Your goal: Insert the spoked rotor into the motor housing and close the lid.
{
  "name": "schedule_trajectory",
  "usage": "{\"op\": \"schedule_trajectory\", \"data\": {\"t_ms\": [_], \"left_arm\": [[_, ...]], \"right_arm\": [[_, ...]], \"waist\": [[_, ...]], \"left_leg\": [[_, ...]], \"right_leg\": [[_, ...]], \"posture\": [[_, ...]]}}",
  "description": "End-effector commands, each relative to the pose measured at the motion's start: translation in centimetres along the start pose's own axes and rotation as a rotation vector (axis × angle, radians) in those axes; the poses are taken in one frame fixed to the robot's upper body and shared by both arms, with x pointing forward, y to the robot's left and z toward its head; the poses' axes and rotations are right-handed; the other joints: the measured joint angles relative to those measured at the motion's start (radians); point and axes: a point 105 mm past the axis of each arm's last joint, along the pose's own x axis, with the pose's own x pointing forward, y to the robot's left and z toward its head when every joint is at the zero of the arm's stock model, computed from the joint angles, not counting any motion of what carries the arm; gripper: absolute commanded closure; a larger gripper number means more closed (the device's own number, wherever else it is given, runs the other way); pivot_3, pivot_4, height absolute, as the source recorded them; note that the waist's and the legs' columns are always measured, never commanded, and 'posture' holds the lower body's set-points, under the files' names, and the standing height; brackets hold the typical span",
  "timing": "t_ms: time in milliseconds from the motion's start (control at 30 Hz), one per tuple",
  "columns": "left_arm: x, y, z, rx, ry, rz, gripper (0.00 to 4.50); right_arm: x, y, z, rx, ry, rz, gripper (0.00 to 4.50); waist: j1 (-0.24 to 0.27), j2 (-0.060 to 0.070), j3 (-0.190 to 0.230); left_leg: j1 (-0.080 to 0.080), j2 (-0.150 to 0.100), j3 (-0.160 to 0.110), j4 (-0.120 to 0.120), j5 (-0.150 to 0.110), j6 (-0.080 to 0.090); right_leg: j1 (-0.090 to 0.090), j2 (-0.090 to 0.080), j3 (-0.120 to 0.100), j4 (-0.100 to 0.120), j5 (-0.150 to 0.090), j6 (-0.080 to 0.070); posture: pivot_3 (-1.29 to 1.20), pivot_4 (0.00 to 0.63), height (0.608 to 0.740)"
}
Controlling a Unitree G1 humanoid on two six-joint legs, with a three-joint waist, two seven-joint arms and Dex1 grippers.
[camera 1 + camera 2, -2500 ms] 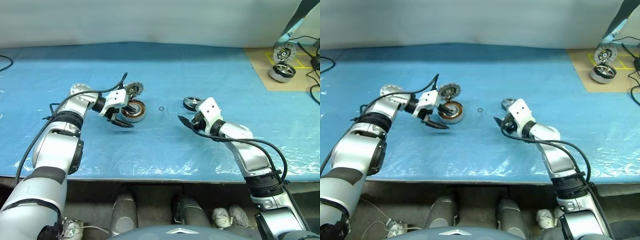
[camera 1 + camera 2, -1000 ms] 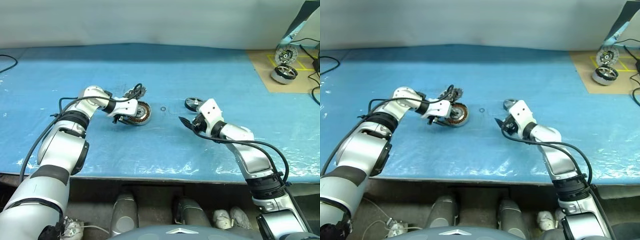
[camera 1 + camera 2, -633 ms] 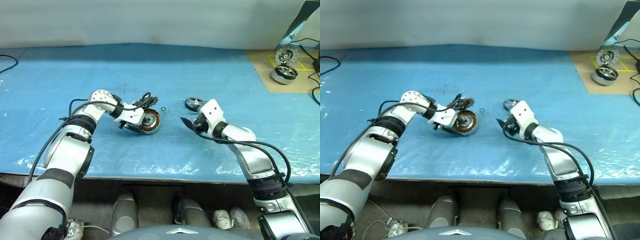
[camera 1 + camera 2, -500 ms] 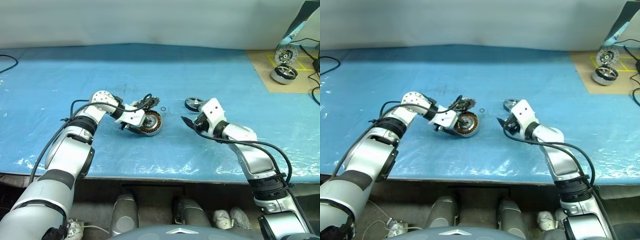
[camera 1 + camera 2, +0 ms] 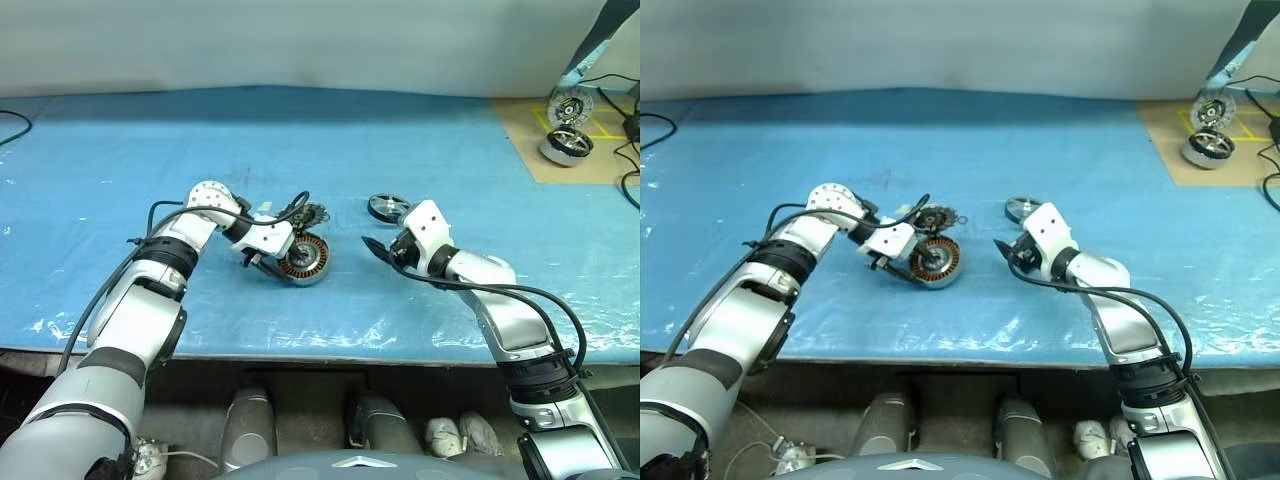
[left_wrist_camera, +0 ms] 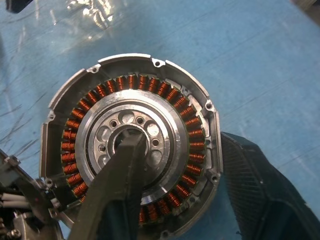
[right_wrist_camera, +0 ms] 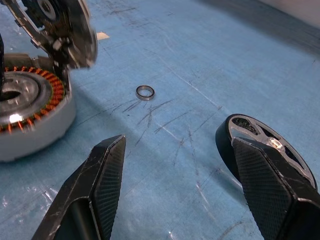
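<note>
The motor housing (image 5: 305, 258), a silver cup ringed with copper windings, lies on the blue sheet left of centre. My left gripper (image 5: 283, 265) is open astride its wall. One finger (image 6: 120, 200) sits in the dark centre hole and the other (image 6: 255, 195) stands just outside the rim. The finned lid (image 5: 312, 213) stands tilted right behind the housing. The spoked rotor (image 5: 385, 207) lies tilted to the right. My right gripper (image 7: 177, 150) hovers open and empty just in front of the rotor (image 7: 270, 145), pointing toward the housing (image 7: 30, 110).
A tiny thin ring (image 7: 145, 92) lies on the sheet between the housing and the rotor. At the back right a brown board (image 5: 520, 140) carries two silver wheels (image 5: 565, 143) and cables. The table's front edge (image 5: 320, 355) runs close below both arms.
My left gripper has drawn the housing, and the lid with it, to the right and nearer, toward the right gripper, and its fingers are closer together. The right arm has kept still.
</note>
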Motion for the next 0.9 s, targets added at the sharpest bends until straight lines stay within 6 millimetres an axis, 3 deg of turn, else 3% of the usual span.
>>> {"op": "schedule_trajectory", "data": {"t_ms": [33, 200, 333, 433, 600, 700, 900], "left_arm": [[-1.2, 0.5, 1.0, 0.08, -0.015, 0.04, 0.66], [-2.3, 0.0, 1.3, 0.111, -0.01, 0.055, 0.66], [-4.1, -0.3, 3.4, 0.108, -0.113, 0.125, 0.66], [-5.5, -1.4, 5.1, 0.015, -0.241, 0.155, 0.66], [-7.5, -3.1, 7.1, -0.308, -0.514, 0.276, 0.66], [-7.8, -4.1, 6.8, -0.459, -0.593, 0.355, 0.66], [-8.9, -5.9, 3.5, -0.737, -0.686, 0.597, 0.66]], "right_arm": [[-0.1, -0.1, 1.7, -0.03, -0.061, -0.001, 0.91], [0.0, 0.1, 1.6, -0.029, -0.06, 0.007, 0.91], [-0.1, 0.3, 1.8, -0.023, -0.068, 0.019, 0.91], [-0.1, 0.8, 1.8, -0.017, -0.074, 0.042, 0.91], [0.9, 0.2, 1.4, 0.016, -0.072, 0.007, 0.91], [1.9, 0.0, 1.2, 0.033, -0.073, -0.004, 0.91], [4.8, -0.1, 1.1, 0.058, -0.079, 0.004, 0.91]], "waist": [[0.0, 0.0, 0.0], [-0.004, 0.0, 0.0], [-0.004, 0.001, 0.001], [-0.006, 0.002, 0.001], [-0.014, 0.003, 0.002], [-0.022, 0.004, 0.002], [-0.036, 0.004, 0.002]], "left_leg": [[0.0, 0.0, 0.0, 0.0, 0.0, 0.0], [-0.001, 0.0, 0.0, 0.0, 0.0, 0.0], [-0.003, 0.0, 0.0, 0.0, 0.0, 0.0], [-0.004, 0.0, 0.0, 0.0, 0.0, 0.0], [-0.004, 0.0, 0.001, 0.0, 0.0, 0.0], [-0.004, 0.0, 0.001, 0.001, 0.0, 0.0], [-0.004, -0.001, 0.001, 0.002, 0.0, 0.0]], "right_leg": [[0.0, 0.0, 0.0, 0.0, 0.0, 0.0], [-0.001, 0.0, 0.0, 0.0, 0.0, 0.0], [-0.003, 0.001, 0.0, 0.0, 0.0, 0.0], [-0.006, 0.001, 0.0, 0.002, 0.0, 0.0], [-0.007, 0.001, 0.0, 0.003, -0.002, -0.002], [-0.007, 0.001, 0.001, 0.004, -0.004, -0.006], [-0.006, 0.002, 0.001, 0.004, -0.004, -0.006]], "posture": [[0.0, 0.15, 0.74], [0.0, 0.15, 0.74], [0.0, 0.15, 0.74], [0.0, 0.15, 0.74], [0.0, 0.15, 0.74], [0.0, 0.15, 0.74], [0.0, 0.15, 0.74]]}}
